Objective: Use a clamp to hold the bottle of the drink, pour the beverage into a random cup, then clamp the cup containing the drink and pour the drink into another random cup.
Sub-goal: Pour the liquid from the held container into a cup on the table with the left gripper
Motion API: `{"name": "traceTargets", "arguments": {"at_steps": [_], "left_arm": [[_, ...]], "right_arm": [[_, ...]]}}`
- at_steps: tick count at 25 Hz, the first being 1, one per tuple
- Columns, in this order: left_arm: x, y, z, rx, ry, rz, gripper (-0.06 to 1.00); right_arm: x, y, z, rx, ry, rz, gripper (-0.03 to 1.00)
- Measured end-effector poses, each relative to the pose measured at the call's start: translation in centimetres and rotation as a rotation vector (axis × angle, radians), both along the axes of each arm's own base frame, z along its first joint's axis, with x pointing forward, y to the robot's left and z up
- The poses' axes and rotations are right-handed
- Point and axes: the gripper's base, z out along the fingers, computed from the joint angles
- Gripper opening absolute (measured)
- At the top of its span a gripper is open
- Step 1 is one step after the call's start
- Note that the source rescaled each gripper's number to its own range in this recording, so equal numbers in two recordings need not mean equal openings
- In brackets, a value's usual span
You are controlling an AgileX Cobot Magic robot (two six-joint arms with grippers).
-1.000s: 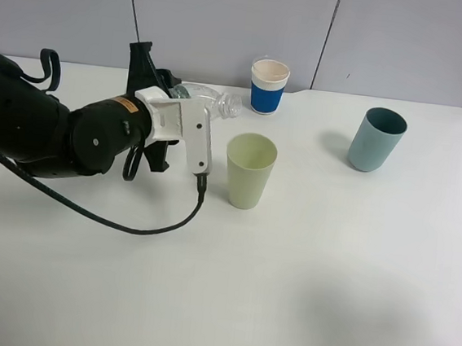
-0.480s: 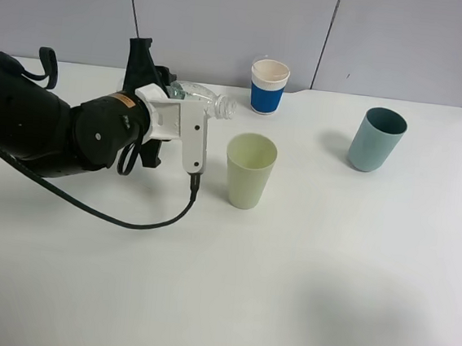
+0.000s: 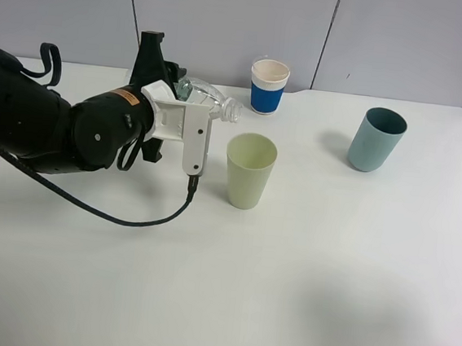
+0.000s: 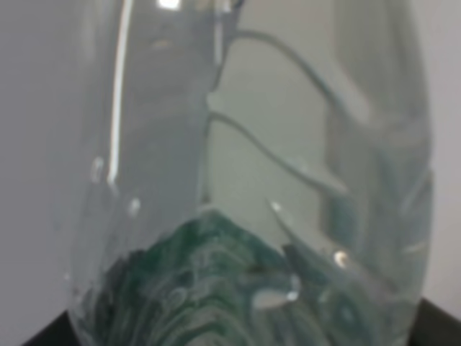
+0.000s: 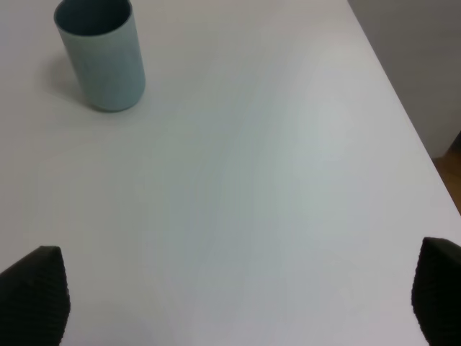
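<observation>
**A teal tumbler on a white table**

A teal-blue tumbler [image 3: 377, 139] stands upright near the table's far right corner, a little in from the back edge and well in from the right edge. Its mouth is open and its inside looks dark; what it holds, if anything, cannot be told. A soft shadow lies beside it, on the side toward the table's middle. The right wrist view shows its walls plain and smooth.

The table [image 3: 301, 294] is white and matte. Behind its back edge rises a pale grey wall [image 3: 229, 17] of panels split by two thin dark seams. Past the right edge, a sliver of brown floor [image 5: 454, 155] shows.
</observation>
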Motion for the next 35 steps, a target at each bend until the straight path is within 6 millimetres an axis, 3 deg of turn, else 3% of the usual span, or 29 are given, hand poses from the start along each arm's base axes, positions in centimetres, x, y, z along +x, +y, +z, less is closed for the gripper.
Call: {"name": "traceTargets", "arguments": {"at_steps": [35], "left_arm": [[0.1, -1.1, 0.8, 0.065, -0.072, -0.082, 0.08]], "right_arm": [[0.0, 0.0, 0.0, 0.000, 0.000, 0.000, 1.00]]}}
